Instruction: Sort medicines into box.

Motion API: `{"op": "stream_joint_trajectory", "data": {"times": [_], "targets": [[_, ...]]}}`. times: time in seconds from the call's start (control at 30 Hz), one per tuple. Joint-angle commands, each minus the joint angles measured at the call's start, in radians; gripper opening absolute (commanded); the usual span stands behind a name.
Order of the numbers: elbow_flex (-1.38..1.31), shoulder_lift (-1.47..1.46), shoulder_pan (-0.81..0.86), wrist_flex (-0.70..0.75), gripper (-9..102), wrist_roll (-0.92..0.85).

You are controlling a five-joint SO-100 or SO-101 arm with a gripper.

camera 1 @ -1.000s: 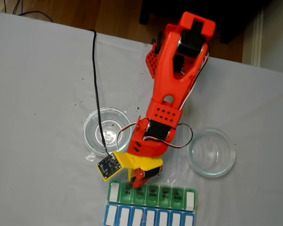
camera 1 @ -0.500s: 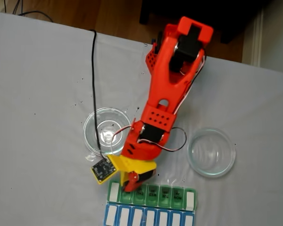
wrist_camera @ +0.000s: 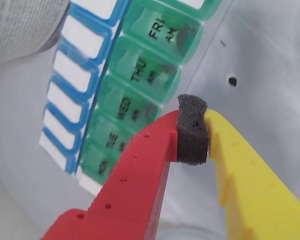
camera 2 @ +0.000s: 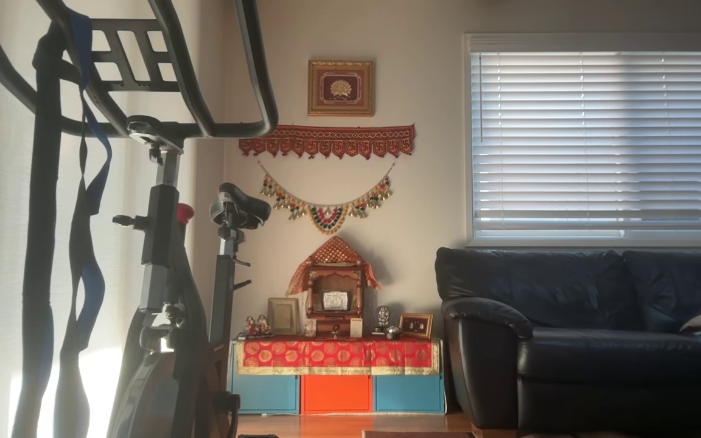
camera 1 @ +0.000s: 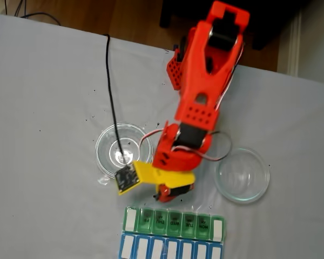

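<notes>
The box [camera 1: 174,222] sat at the bottom centre of the fixed view, its green lids shut; in the wrist view [wrist_camera: 150,75] dark shapes showed through the FRI, THU and WED lids, likely medicines already inside. The gripper [wrist_camera: 192,131], which had been down at the box's left end 1 second earlier, had lifted clear and hovered just above the row [camera 1: 170,191], closed on nothing but its own foam pad [wrist_camera: 192,131]. I judged a drop was just finished. 2 glass dishes [camera 1: 120,150] [camera 1: 242,174] on the table [camera 1: 43,108] looked empty.
</notes>
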Motion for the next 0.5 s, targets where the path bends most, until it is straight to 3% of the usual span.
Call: {"op": "stream_joint_trajectory", "data": {"times": [0.0, 0.2, 0.47], "targets": [[-0.126, 0.261, -0.049, 0.123, 1, 0.037], [-0.052, 0.448, -0.08, 0.295, 1, -0.034], [0.399, 0.85, -0.02, 0.321, 1, -0.127]]}}
